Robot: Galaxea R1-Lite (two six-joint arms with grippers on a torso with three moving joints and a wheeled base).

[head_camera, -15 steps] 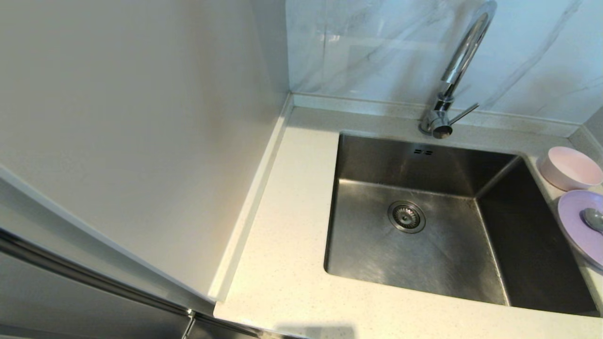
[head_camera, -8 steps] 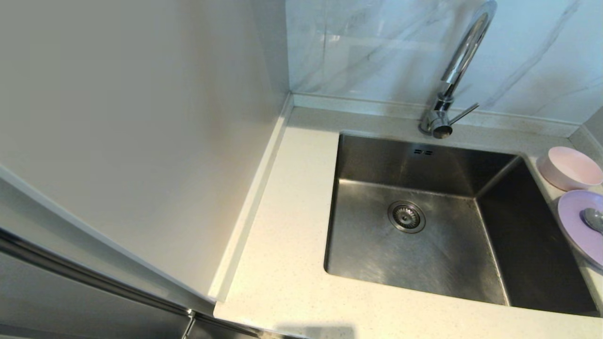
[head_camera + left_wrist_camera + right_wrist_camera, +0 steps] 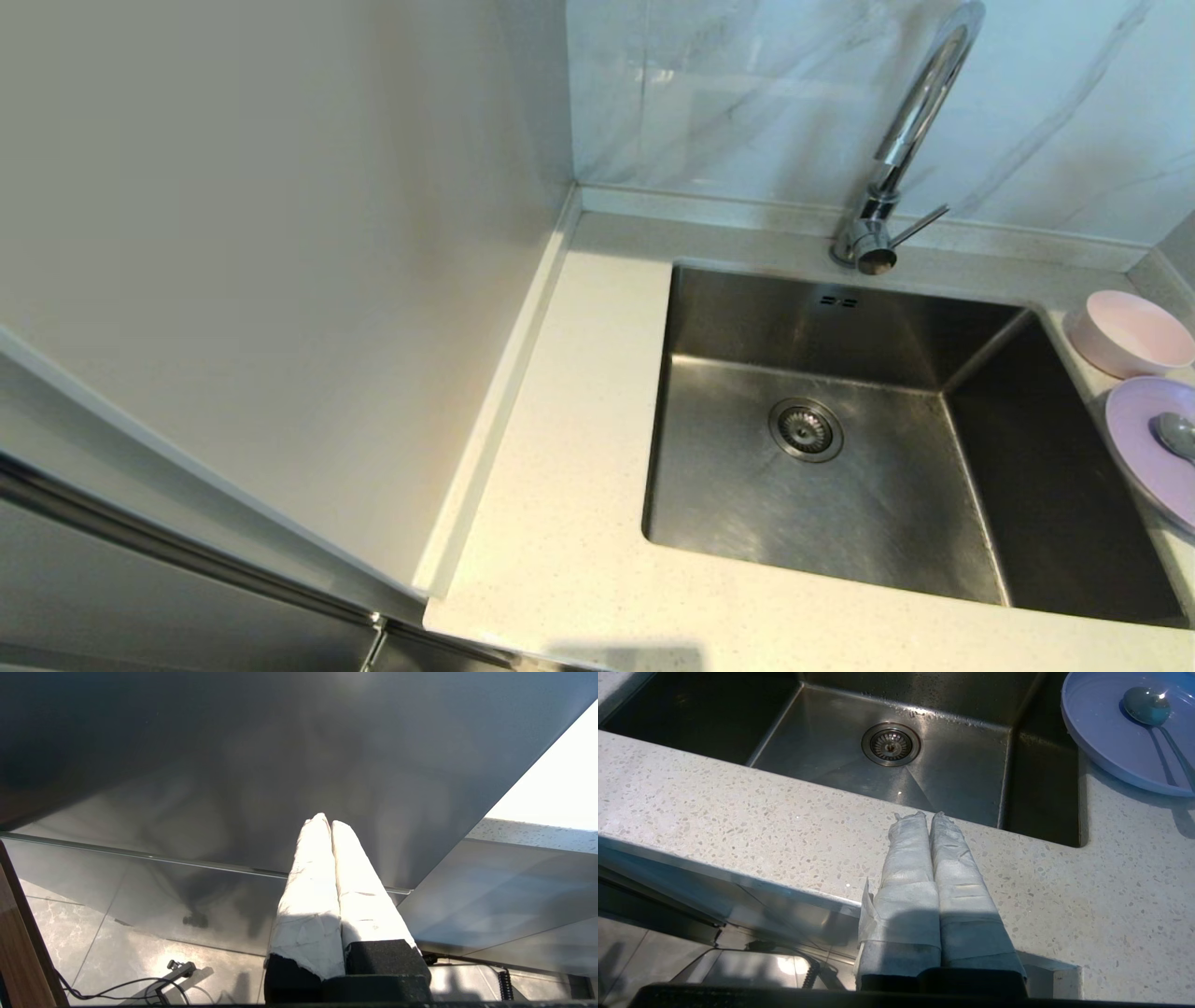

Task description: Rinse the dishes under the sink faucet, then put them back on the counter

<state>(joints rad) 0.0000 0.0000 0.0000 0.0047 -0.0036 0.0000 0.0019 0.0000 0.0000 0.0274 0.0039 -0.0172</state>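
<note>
Seen from the head, a steel sink (image 3: 840, 439) sits in a cream speckled desk (image 3: 560, 523). The faucet (image 3: 901, 149) stands at 12 o'clock. A pink bowl (image 3: 1130, 331) and lilac plate (image 3: 1144, 439) holding a spoon (image 3: 1176, 434) rest at 3 o'clock. Only the wrist views show the arms: the left end effector (image 3: 325, 821), fingers together, sits in front of the grey panel left of the desk; the right end effector (image 3: 923, 816), fingers together, hovers at its front edge. Nothing has moved since earlier. No writing is visible.
</note>
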